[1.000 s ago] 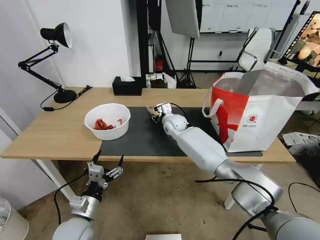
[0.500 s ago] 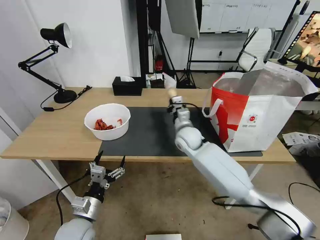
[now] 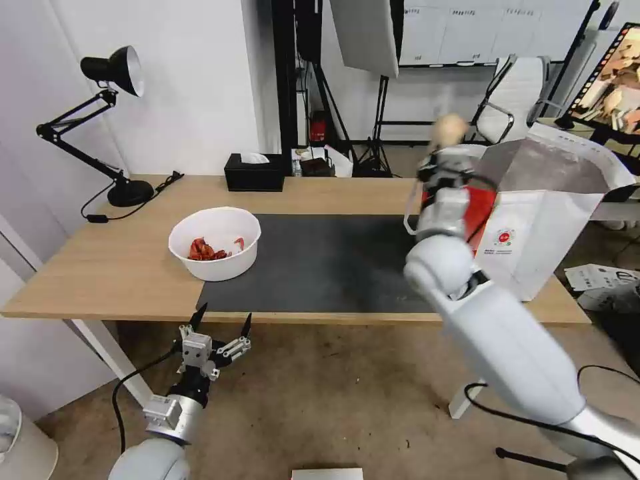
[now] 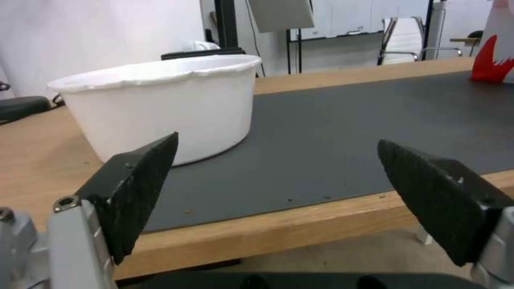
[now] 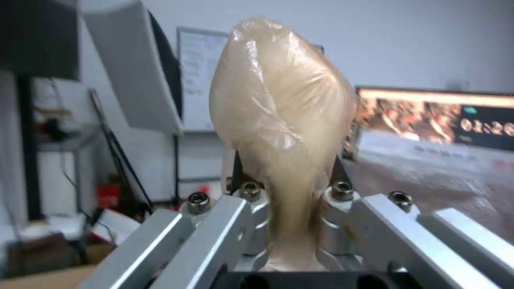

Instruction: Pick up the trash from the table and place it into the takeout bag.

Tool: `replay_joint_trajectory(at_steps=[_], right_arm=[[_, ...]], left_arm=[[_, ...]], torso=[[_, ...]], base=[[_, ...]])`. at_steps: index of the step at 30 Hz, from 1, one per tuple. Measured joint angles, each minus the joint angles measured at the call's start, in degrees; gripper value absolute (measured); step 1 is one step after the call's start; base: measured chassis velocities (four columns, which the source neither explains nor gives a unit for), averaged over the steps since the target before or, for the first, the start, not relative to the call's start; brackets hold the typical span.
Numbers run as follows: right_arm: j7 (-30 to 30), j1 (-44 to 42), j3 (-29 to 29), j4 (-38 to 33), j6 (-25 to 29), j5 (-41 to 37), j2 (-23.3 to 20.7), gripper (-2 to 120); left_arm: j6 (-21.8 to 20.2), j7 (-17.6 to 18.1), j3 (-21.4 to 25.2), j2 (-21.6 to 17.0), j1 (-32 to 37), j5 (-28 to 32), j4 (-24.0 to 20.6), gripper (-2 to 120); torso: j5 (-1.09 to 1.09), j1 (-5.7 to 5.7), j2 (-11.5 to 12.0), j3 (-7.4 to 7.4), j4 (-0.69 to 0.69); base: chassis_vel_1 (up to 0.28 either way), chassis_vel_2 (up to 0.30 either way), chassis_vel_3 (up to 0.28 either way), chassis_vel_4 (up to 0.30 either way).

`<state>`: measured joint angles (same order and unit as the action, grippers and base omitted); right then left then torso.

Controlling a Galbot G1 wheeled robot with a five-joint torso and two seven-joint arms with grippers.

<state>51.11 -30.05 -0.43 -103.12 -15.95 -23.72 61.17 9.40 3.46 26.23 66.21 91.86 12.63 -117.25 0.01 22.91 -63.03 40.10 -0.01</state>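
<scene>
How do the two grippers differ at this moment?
The right gripper is raised by the takeout bag; the left gripper sits low, before the table edge. The right is shut on a small bag with a beige lump; the left is open, holding nothing.

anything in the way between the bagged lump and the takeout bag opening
Nothing visible. The right hand holds the small bag with the beige lump raised beside the takeout bag, whose foil-lined mouth stands open.

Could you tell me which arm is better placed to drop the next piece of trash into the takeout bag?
The right. Its gripper is shut on the small bag with the beige lump, raised beside the takeout bag. The left gripper hangs open in front of the table edge.
</scene>
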Motion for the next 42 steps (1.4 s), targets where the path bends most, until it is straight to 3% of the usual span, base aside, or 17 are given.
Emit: replay_joint_trajectory(at_steps=[6, 12, 14, 17, 23, 29, 37, 42], right_arm=[[4.0, 0.7, 0.8, 0.4, -5.6, -6.8, -2.4, 13], [5.2, 3.0, 0.5, 0.5, -12.6, -12.6, -4.5, 37], [5.2, 3.4, 0.3, 0.5, -13.3, -12.6, -4.7, 40], [4.9, 4.2, -0.3, 0.4, -14.6, -12.4, -5.6, 57], [4.6, 4.1, -0.5, 0.4, -14.6, -12.2, -6.0, 73], [4.1, 3.4, -0.5, -0.8, -14.3, -12.2, -6.5, 98], [3.3, 2.1, -0.1, -2.3, -12.9, -12.9, -7.7, 100], [0.6, 0.3, 0.5, -3.9, -6.3, -14.8, -8.9, 100]], left_arm=[[0.1, 0.0, 0.0, -0.1, 0.0, 0.0, 0.0, 100], [0.1, 0.0, -0.1, -0.2, -0.3, 0.3, 0.1, 100], [0.1, 0.0, -0.1, -0.2, -0.4, 0.3, 0.1, 100], [0.1, 0.0, -0.3, -0.3, -0.7, 0.4, 0.2, 100], [0.1, 0.0, -0.3, -0.4, -0.8, 0.4, 0.2, 100], [0.0, 0.0, -0.5, -0.5, -0.8, 0.4, 0.0, 100], [-0.1, 0.0, -0.6, -0.6, -0.7, 0.4, -0.2, 100], [-0.1, 0.0, -0.6, -0.6, -0.7, 0.6, -0.5, 100]], torso=[[0.01, 0.00, 0.0, 0.00, 0.00], [0.00, 0.00, 0.0, 0.00, 0.01], [0.00, 0.00, 0.0, 0.00, 0.01], [-0.01, 0.00, 0.0, 0.01, 0.01], [-0.01, 0.00, 0.0, 0.01, 0.01], [0.00, 0.00, 0.0, 0.00, 0.01], [-0.01, 0.00, 0.0, 0.01, 0.01], [0.00, 0.01, 0.0, 0.01, 0.01]], base=[[0.000, 0.000, 0.000, 0.000], [0.000, 0.000, 0.000, 0.000], [0.000, 0.000, 0.000, 0.000], [0.000, 0.000, 0.000, 0.000], [0.000, 0.000, 0.000, 0.000], [0.000, 0.000, 0.000, 0.000], [0.000, 0.000, 0.000, 0.000], [0.000, 0.000, 0.000, 0.000]])
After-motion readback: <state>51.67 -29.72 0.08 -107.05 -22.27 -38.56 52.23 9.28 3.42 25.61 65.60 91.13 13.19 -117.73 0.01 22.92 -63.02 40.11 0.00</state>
